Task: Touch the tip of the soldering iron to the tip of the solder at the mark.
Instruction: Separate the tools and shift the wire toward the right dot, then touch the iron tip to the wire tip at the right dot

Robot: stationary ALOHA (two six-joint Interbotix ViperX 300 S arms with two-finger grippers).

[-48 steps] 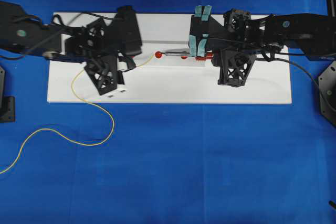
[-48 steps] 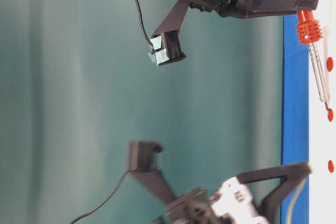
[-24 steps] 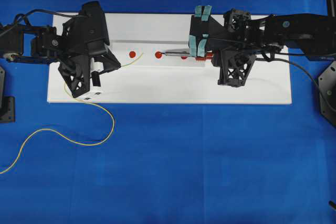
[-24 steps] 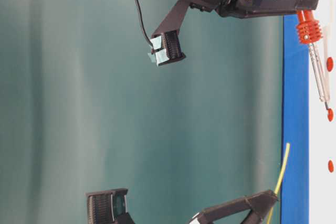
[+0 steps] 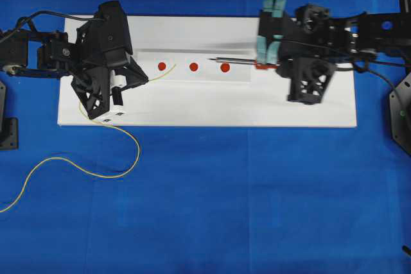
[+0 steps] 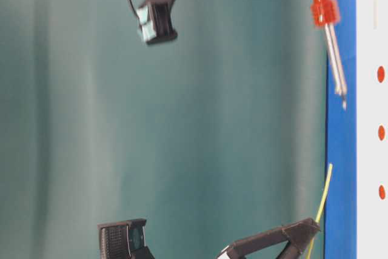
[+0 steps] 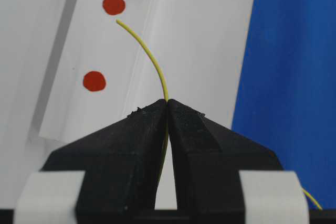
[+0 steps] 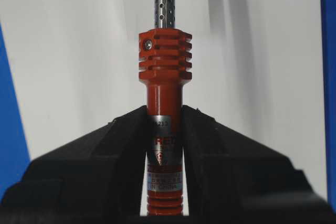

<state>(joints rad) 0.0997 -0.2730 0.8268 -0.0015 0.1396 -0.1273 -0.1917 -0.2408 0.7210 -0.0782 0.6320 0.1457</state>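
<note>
My left hand (image 7: pixel 167 109) is pinched shut on the solder (image 7: pixel 148 56), whose free end arcs toward a red mark (image 7: pixel 114 4). My right hand (image 8: pixel 164 124) clamps the soldering iron (image 8: pixel 163 72), its shaft lying along the white board (image 5: pixel 192 104), tip pointing at the marks.

- The soldering iron (image 8: pixel 164 129) carries a silver band on its red handle reading partly "213".
- Below that, red letters "RE", cut off by the jaw.
- Lower down, "IN CHINA" in small print.
</note>
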